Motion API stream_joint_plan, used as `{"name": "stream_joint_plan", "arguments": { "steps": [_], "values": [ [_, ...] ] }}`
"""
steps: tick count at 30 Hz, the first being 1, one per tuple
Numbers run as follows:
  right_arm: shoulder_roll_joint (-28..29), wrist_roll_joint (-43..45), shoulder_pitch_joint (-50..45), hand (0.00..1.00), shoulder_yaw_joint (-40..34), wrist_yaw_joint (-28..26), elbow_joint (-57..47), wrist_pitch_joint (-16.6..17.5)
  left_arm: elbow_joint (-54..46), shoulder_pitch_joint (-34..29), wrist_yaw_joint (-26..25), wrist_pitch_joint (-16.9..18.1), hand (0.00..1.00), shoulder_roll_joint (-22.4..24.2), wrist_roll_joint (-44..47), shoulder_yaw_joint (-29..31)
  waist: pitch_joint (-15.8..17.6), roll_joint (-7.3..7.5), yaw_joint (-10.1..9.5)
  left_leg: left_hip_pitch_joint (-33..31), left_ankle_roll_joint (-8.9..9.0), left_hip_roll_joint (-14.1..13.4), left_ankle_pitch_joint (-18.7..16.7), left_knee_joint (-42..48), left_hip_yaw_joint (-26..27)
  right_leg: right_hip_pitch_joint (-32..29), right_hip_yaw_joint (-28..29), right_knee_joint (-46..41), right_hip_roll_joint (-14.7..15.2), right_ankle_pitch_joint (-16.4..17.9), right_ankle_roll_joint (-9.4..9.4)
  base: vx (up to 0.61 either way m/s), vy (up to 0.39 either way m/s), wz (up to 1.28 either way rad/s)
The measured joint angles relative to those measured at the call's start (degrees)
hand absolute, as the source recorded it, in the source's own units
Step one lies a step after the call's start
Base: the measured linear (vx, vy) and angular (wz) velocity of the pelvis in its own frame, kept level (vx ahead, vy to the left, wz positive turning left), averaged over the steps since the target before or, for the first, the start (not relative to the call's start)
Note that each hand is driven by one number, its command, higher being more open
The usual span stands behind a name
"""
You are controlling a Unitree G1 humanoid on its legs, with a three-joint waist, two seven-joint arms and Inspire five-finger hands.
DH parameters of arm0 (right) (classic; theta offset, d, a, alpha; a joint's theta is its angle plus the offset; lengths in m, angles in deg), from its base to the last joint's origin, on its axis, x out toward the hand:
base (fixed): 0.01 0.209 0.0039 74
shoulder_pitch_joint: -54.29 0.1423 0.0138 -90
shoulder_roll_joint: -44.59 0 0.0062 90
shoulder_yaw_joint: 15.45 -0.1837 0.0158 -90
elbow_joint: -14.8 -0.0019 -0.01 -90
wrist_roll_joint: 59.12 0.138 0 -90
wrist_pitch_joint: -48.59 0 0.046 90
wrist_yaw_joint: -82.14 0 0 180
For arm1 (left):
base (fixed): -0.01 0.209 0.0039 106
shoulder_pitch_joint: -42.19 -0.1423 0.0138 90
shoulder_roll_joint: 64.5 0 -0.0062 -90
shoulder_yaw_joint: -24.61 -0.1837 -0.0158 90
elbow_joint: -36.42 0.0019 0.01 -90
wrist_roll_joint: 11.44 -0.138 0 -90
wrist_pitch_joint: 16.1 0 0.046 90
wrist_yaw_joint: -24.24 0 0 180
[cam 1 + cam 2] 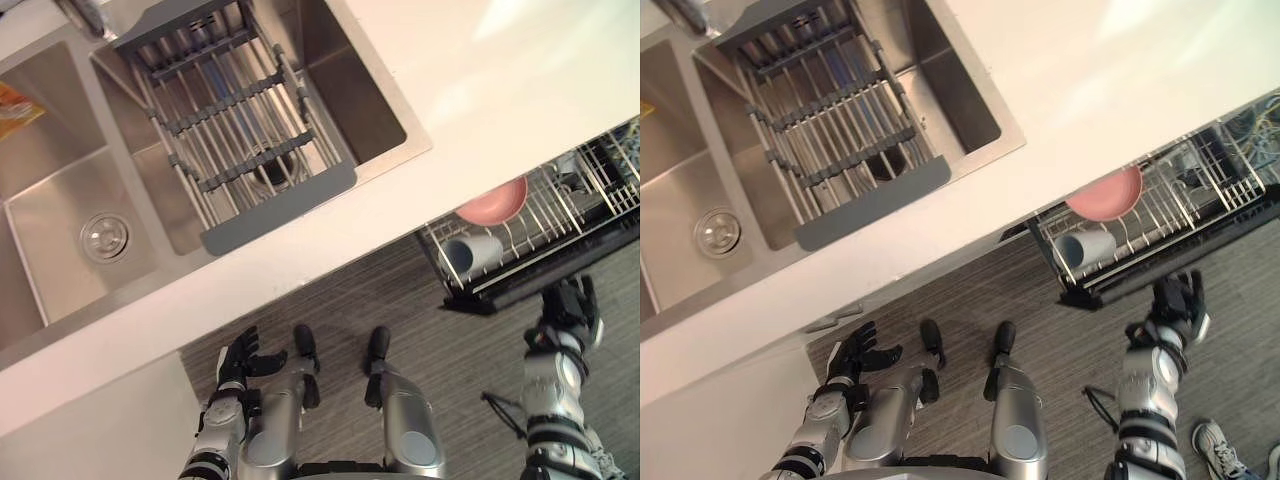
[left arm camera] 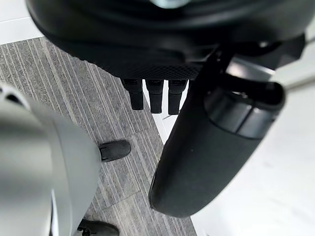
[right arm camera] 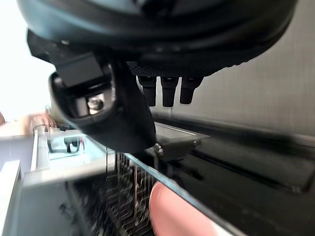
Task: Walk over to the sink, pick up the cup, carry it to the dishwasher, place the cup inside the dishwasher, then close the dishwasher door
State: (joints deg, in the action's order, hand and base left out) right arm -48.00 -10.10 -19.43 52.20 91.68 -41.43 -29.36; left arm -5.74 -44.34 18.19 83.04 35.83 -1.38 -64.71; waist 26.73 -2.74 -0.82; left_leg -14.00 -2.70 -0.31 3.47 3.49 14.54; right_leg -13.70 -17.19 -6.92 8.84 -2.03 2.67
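A grey cup point(image 1: 472, 252) lies on its side in the pulled-out dishwasher rack point(image 1: 585, 185), next to a pink bowl point(image 1: 495, 203). The rack sits over the open dishwasher door point(image 1: 545, 272), whose dark front edge faces me. My right hand point(image 1: 572, 305) is at that front edge with its fingers straight, open and holding nothing. In the right wrist view the dark door panel point(image 3: 246, 162) and the blurred pink bowl point(image 3: 172, 211) lie just past the fingers point(image 3: 168, 92). My left hand point(image 1: 238, 360) hangs low at my side, open and empty.
A steel double sink point(image 1: 60, 200) with a grey drying rack point(image 1: 240, 130) across one basin fills the upper left. A white countertop point(image 1: 480, 80) runs between the sink and the dishwasher. A person's sneaker point(image 1: 1218, 445) stands on the grey floor at the lower right.
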Motion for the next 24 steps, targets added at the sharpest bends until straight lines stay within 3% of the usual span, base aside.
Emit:
{"name": "stream_joint_plan", "arguments": {
  "steps": [5, 9, 17, 21, 23, 24],
  "values": [
    [-2.2, 2.6, 9.7, 0.90, 6.7, -1.0, 0.3, 0.0, -1.1, 0.0, 0.3, 0.0, 0.90, -0.1, -0.2, 0.0, 0.1, -2.31, -1.97, 0.1, 0.31, 0.0, 3.4, -3.4, -3.1, 0.1, -2.5, 0.7, -0.7, -0.6, -0.76, -0.05, -0.025, 0.21],
    [-2.1, 1.9, 12.8, 0.90, 9.2, -0.5, 2.0, 0.8, -1.3, -0.2, 0.4, 0.0, 0.90, -0.2, -0.6, 0.0, 0.1, -2.37, -2.45, 0.5, 0.12, -0.4, 4.7, -4.4, -4.1, 0.8, -3.6, 1.0, -1.1, -0.7, -1.04, 0.00, -0.032, 0.14],
    [-4.1, -19.1, 14.1, 0.90, 9.5, 4.5, 4.3, -5.2, -3.5, -0.2, -0.1, 0.0, 0.90, -0.1, -0.6, 0.0, 0.1, -2.37, -2.25, 2.4, 1.11, -0.7, 5.9, -6.7, -5.3, 2.2, -4.8, 1.0, -1.7, -0.4, -1.60, -0.03, -0.022, 0.06],
    [-3.5, -28.7, 6.5, 0.90, 12.7, 3.6, 0.9, -5.6, -3.5, -0.5, -0.2, -0.1, 0.90, -0.1, -0.6, 0.0, -0.6, -0.98, -2.22, 3.9, 1.87, -1.1, 6.5, -7.5, -6.1, 3.9, -6.1, 1.1, -2.2, 1.1, -1.22, 0.03, -0.049, 0.13],
    [-1.5, -33.2, 1.0, 0.90, 14.5, 1.4, -1.4, -5.8, -3.4, -1.3, -0.2, -0.2, 0.90, -0.3, -0.6, 0.0, -1.8, 0.68, -2.11, 5.1, 2.40, -1.2, 6.1, -7.5, -6.3, 5.3, -6.6, 1.0, -2.2, 1.8, -1.14, 0.10, -0.042, 0.15],
    [0.9, -36.4, -2.9, 0.90, 15.6, -0.4, -2.5, -5.8, -3.4, -2.3, -0.2, -0.2, 0.90, -0.7, -0.6, 0.0, -3.2, 2.25, -2.10, 6.0, 2.51, -1.2, 6.0, -7.7, -6.4, 6.2, -6.8, 1.0, -2.2, 2.4, -1.13, 0.10, -0.030, 0.09]
  ]
}}
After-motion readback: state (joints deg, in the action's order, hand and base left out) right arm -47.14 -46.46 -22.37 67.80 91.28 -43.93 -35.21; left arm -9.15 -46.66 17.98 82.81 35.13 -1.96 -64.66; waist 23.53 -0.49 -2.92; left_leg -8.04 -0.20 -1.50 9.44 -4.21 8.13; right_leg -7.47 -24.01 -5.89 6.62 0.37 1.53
